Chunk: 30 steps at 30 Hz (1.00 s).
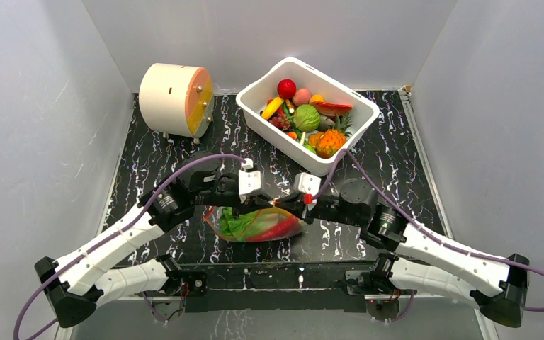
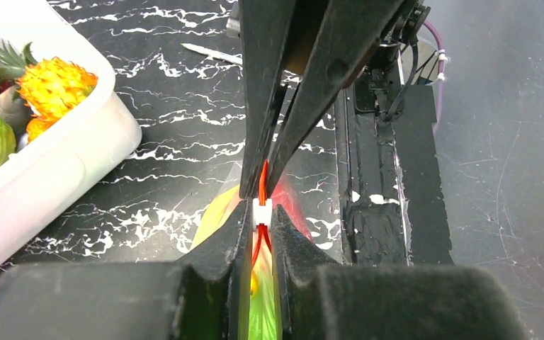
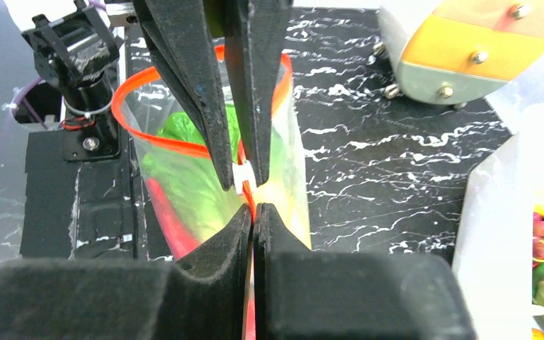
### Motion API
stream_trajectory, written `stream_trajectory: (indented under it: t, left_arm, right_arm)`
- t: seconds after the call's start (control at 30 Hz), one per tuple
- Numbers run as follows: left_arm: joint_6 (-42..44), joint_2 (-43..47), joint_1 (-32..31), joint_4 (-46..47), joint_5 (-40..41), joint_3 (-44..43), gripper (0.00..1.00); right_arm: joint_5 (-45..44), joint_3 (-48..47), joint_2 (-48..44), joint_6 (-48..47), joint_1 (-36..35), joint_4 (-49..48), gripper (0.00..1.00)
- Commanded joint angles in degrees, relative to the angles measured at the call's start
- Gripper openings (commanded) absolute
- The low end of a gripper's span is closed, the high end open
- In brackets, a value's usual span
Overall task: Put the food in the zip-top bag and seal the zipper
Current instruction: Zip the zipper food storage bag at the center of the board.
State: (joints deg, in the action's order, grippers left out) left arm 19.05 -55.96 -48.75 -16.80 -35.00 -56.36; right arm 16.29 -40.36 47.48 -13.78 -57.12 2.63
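Food [image 3: 184, 184] is lying inside the zip-top bag [image 1: 255, 225], which is hanging from the grippers by its mouth over the worktop [image 1: 397, 163] just ahead of the arm bases. Soft leafy greens, a glossy red piece and something yellow are showing through the clear, crinkly film. At the bag's mouth the two arms are meeting nose to nose. The left end effector [image 2: 262, 212] is pinching almost shut on the thin orange-red zipper [image 2: 263, 184], right at a small white slider [image 3: 244, 177], probably to carry it along. The right end effector [image 3: 253, 209] is clamping fully shut on the same strip just beside it, likely bracing the limp bag against that pull. Beyond the pinch the strip is bowing out into an open loop, so the sealing is looking unfinished. Farther back, the rigid white tub [image 1: 276, 138] is holding more of the food, and the smooth cream cylinder [image 1: 173, 99] is sitting at the far left.
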Motion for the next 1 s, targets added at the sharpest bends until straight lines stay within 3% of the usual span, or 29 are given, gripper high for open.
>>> stream_trajectory:
  t: [0.0,0.43,0.5,0.6,0.83,0.97]
  left_arm:
    - [1.9,2.7,-0.1,-5.8,3.2,-1.3,0.0]
    - [2.6,2.6,-0.1,-8.6,5.4,-2.7,0.0]
    - [2.2,2.6,-0.1,-7.9,4.2,-2.7,0.0]
    - [1.9,2.2,-0.1,-7.0,3.2,-2.5,0.0]
    - [1.3,1.5,-0.1,-6.2,1.9,-2.4,0.0]
    - [1.2,1.6,-0.1,-6.1,1.6,-2.2,0.0]
  right_arm:
    - [-5.4,-0.9,-5.5,-0.6,0.4,-5.4,0.0]
    - [-2.6,-1.0,-6.4,0.1,0.3,-2.8,0.01]
    - [-0.9,-1.6,-5.3,0.6,0.3,-2.0,0.19]
    - [1.6,-2.4,-3.5,1.3,0.3,-2.3,0.29]
    - [2.8,-3.0,-1.2,1.6,0.4,-3.2,0.29]
    - [2.9,-3.0,-1.0,2.0,0.3,-4.4,0.22]
